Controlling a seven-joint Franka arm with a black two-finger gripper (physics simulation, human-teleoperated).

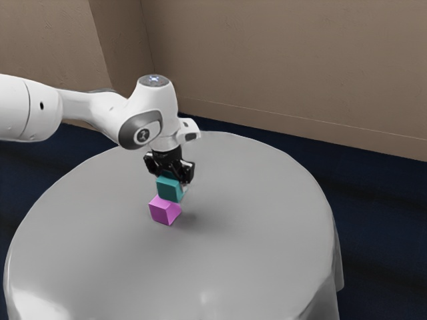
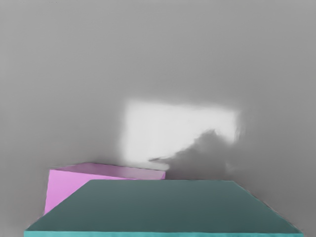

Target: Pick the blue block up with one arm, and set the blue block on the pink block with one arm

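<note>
The blue block (image 1: 169, 189), teal in colour, hangs just above the pink block (image 1: 165, 212), which rests on the round grey table (image 1: 267, 227). My gripper (image 1: 171, 179) is shut on the blue block, one black finger on each side of it. In the wrist view the blue block (image 2: 163, 207) lies close under my hand and covers most of the pink block (image 2: 69, 185), whose one side and top edge stick out beyond it. A narrow gap seems to separate the two blocks in the exterior view.
The grey table spreads wide on all sides of the blocks, with its rim toward the exterior view's right (image 1: 330, 220). A dark blue floor (image 1: 380, 200) and beige walls (image 1: 300, 60) surround it. The white arm (image 1: 87, 113) reaches in from the exterior view's left.
</note>
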